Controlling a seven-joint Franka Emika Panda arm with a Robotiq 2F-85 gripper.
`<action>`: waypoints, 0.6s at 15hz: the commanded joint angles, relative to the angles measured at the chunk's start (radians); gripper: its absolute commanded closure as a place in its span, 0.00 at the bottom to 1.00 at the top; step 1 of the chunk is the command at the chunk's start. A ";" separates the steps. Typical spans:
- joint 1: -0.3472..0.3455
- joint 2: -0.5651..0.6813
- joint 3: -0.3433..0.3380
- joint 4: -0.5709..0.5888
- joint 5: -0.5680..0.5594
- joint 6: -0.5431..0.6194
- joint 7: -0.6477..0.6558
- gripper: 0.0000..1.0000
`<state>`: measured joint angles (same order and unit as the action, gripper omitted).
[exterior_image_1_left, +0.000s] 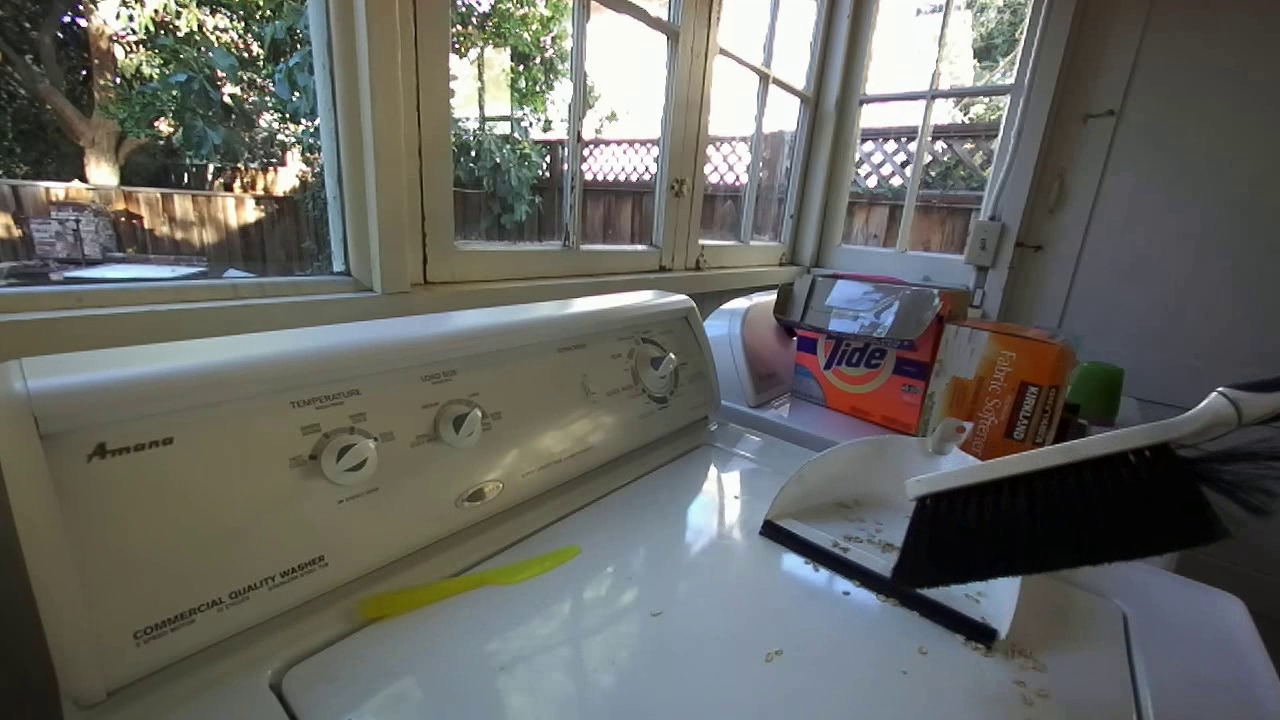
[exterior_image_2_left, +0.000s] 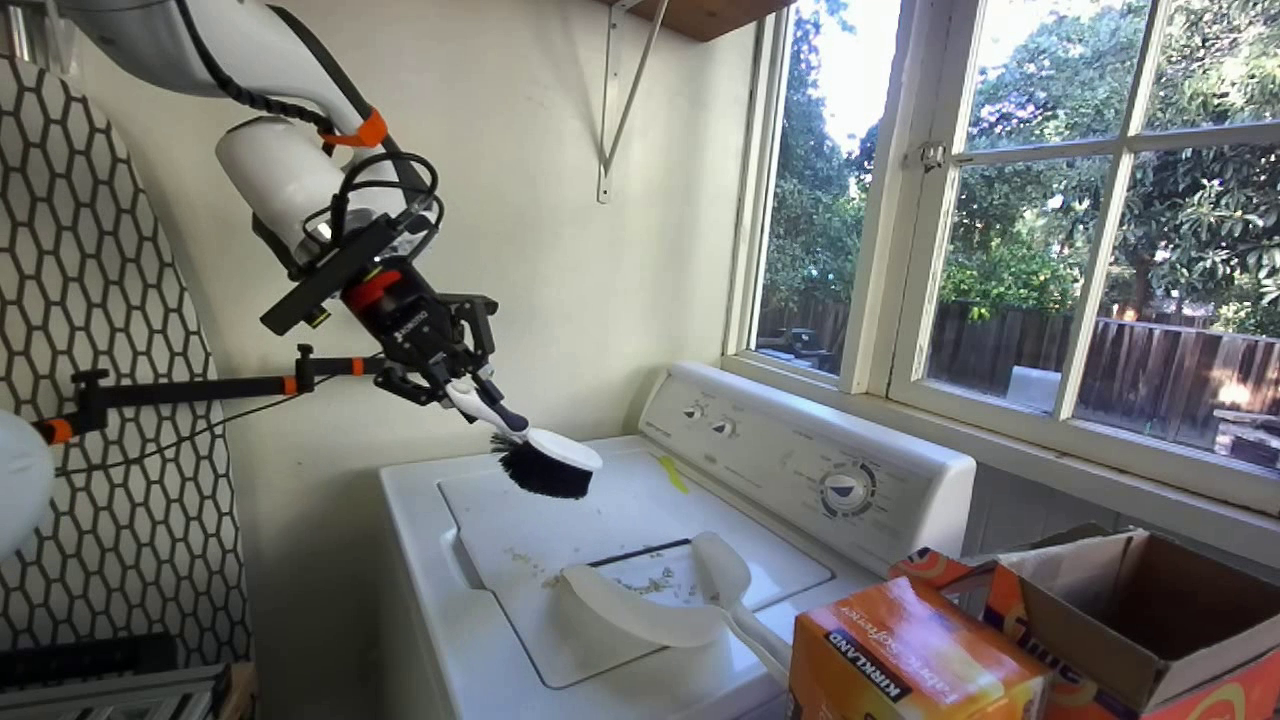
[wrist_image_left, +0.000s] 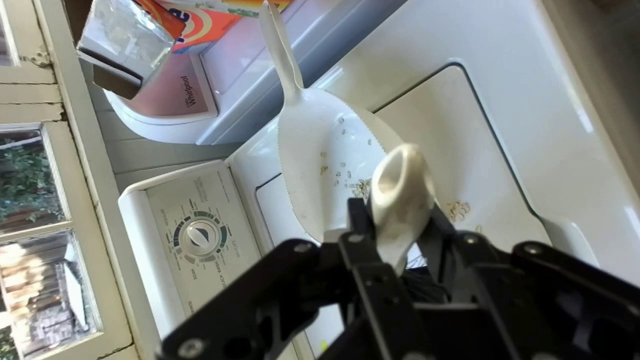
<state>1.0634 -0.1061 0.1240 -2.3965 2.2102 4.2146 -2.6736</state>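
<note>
Black against a pale wall (exterior_image_2_left: 520, 200), the gripper (exterior_image_2_left: 467, 390) is seen at the left of an exterior view, clamped on the brush (exterior_image_2_left: 548, 470). The handle is pinched near its end, presumably so that the bristles are left free beyond the grip. By this hold the brush is hung bristles down over the washer (exterior_image_2_left: 420, 580), apparently apart from its lid (exterior_image_2_left: 630, 512). Next, flakes (wrist_image_left: 458, 210) are scattered on the lid, and more are contained by the pan (exterior_image_2_left: 640, 615). It is laid flat with its dark lip toward the brush, probably so that flakes can be let in over the edge and held by the raised walls; its handle is pointed away, where the lip is not obstructed. A yellow utensil (exterior_image_2_left: 673, 474) is set near the console (exterior_image_2_left: 775, 465), perhaps merely out of the way. At far right, the softener (exterior_image_2_left: 905, 635) and the open Tide box (exterior_image_2_left: 1080, 575) are stood side by side, likely for storage near the washer.
</note>
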 joint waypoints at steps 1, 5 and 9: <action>-0.080 -0.057 0.073 -0.008 0.111 0.018 -0.148 0.93; 0.034 -0.030 -0.006 -0.052 0.168 0.017 -0.117 0.93; 0.105 -0.030 -0.047 -0.094 0.201 0.011 -0.113 0.93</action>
<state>1.1157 -0.1216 0.1178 -2.4709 2.3637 4.2138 -2.7105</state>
